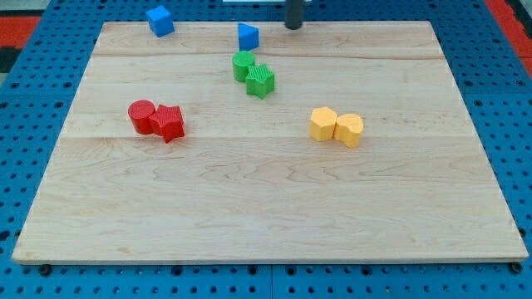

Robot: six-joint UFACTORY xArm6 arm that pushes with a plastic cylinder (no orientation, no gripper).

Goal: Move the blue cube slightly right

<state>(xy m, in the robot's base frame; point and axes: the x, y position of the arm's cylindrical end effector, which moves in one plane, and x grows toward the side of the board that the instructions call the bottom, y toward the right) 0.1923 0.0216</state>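
The blue cube [160, 21] sits at the view's top left, at the far edge of the wooden board [266, 199]. A second blue block [248, 36], wedge-like in shape, lies to its right. My tip [293, 26] is at the view's top centre, to the right of the second blue block and well to the right of the blue cube, touching neither.
A green cylinder [243, 65] and a green star-like block [261, 80] touch each other below the second blue block. A red cylinder [142, 116] and a red star-like block [169, 123] lie at left. Two yellow blocks [337, 126] lie at right.
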